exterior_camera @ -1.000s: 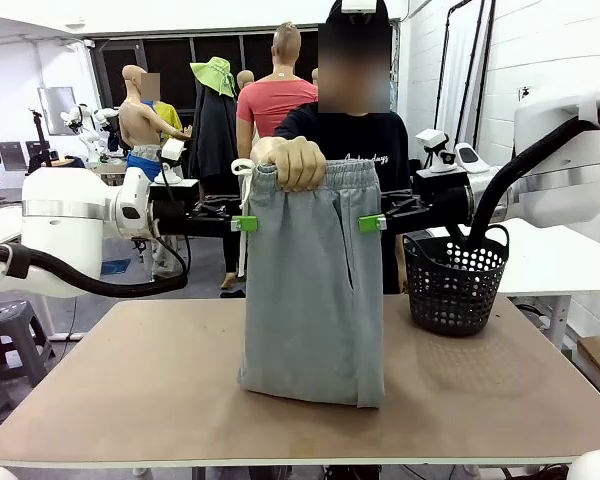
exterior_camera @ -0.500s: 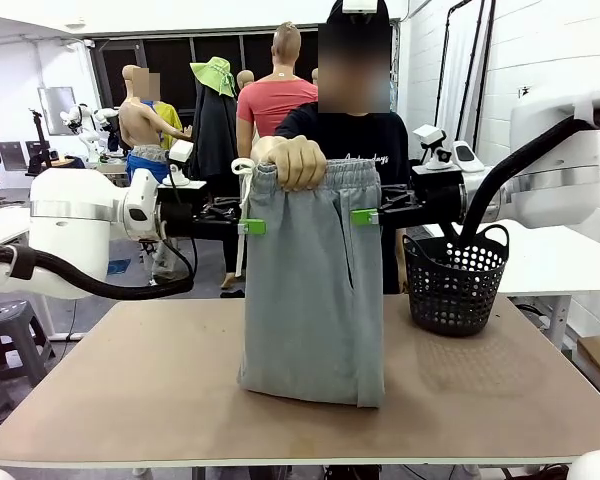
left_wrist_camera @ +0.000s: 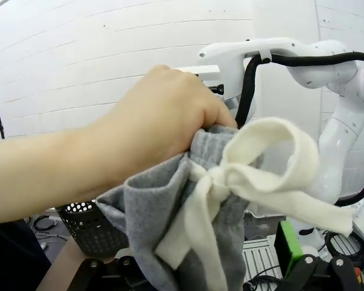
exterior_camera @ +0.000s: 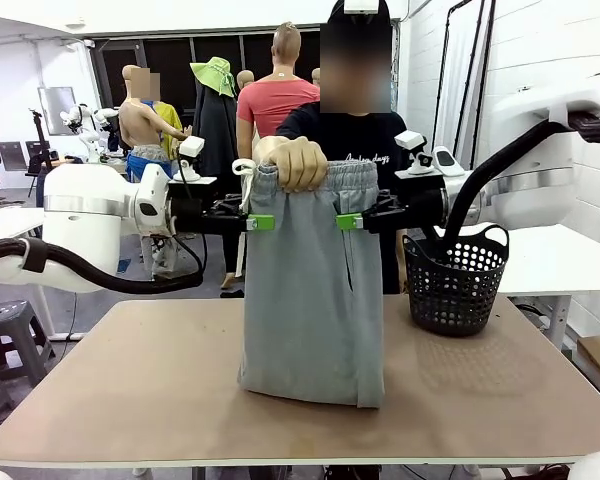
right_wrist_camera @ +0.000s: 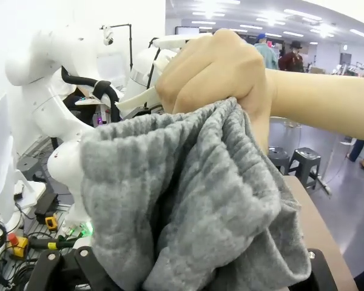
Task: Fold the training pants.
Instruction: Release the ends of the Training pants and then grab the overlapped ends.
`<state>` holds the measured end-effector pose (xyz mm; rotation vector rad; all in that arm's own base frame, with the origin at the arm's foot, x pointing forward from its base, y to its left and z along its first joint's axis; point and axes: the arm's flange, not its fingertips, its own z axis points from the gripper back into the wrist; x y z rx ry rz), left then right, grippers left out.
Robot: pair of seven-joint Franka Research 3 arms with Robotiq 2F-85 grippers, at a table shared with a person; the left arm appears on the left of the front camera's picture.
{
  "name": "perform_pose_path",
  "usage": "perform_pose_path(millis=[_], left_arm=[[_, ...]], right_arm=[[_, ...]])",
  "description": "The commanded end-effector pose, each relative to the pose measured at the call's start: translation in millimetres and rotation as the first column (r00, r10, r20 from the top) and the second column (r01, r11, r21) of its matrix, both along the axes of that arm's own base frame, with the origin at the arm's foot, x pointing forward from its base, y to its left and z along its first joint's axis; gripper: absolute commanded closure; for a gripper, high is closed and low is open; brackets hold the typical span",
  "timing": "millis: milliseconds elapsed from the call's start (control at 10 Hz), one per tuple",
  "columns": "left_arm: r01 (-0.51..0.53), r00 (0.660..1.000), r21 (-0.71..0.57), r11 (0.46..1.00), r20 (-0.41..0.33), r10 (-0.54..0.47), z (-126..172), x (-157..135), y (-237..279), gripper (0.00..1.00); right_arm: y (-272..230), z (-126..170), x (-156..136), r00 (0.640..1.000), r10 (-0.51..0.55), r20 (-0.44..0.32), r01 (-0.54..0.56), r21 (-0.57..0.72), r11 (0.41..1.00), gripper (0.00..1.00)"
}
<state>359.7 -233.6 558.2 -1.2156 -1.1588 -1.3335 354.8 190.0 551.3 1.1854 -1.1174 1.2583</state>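
Left tool [exterior_camera: 260, 222] and right tool [exterior_camera: 350, 221] (both level) straddle the training pants [exterior_camera: 315, 300].

A person's hand [left_wrist_camera: 164, 121] bunches the training pants [left_wrist_camera: 158, 206] at the waistband. Their white drawstring [left_wrist_camera: 242, 176] dangles in front, a black basket [left_wrist_camera: 88, 227] sits near them, and the left gripper [left_wrist_camera: 197, 270] is beneath, seemingly spread.

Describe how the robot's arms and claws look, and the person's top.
Both arms are bulky, rounded white shells: left arm, right arm. A thick black cable runs along each. The left claw and right claw are black with bright green pads. The person wears a black short-sleeved top with small pale lettering.
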Motion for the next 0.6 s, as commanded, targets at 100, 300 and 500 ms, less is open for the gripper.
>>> perform_pose_path(millis=[100,300,500], left_arm=[[-0.045,0.997,0.033,0.998,-0.068,0.047,4,7,-21,0.00],[-0.029,0.992,0.020,0.999,-0.120,0.031,0,6,-32,0.00],[-0.068,0.989,0.014,0.998,-0.133,0.070,-1,8,-37,0.00]], right_arm=[[7,8,6,0.999,-0.037,0.034,0.035,0.049,0.998,0.00],[4,8,8,0.998,-0.057,0.040,0.055,0.063,0.996,0.00],[2,7,10,0.996,-0.082,0.037,0.080,0.063,0.995,0.00]])
